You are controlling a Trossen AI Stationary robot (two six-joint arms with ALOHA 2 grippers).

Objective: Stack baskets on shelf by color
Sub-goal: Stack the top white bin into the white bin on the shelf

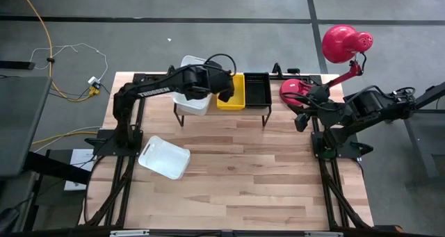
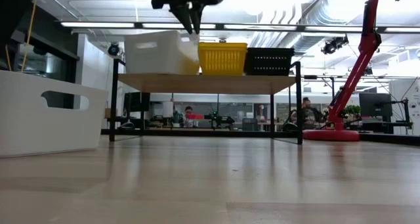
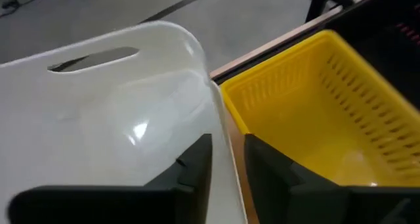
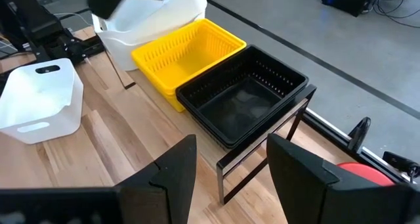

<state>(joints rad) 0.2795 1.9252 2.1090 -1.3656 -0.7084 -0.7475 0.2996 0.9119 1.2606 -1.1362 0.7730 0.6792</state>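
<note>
We see the left end effector [image 1: 224,92] above the shelf [image 1: 261,112], its two fingers [image 3: 193,163] straddling the wall of the white basket [image 1: 193,98] that sits at the shelf's left end. One finger is inside the basket and the other outside, in the narrow gap beside the yellow basket [image 1: 235,92]. The fingers stand only a little apart, and we cannot tell whether they pinch the wall or have let go.

The relation that matters for us is this: the white basket lies directly under and to the left of the end effector, with the gripped wall being the one nearest the yellow basket. Its handle slot [image 3: 92,58] is on the far wall, so any lift or withdrawal has to go straight up to avoid nudging the yellow basket.

The black basket [image 1: 257,89] fills the shelf's right end, touching the yellow one. A second white basket [image 1: 165,157] lies on the tabletop [image 1: 264,174] well apart from the shelf, on the left arm's side, so we judge the left arm the nearer one for it. The right end effector [image 4: 226,165] waits off the right side with fingers spread, holding nothing, near the red lamp [image 1: 344,44].
</note>
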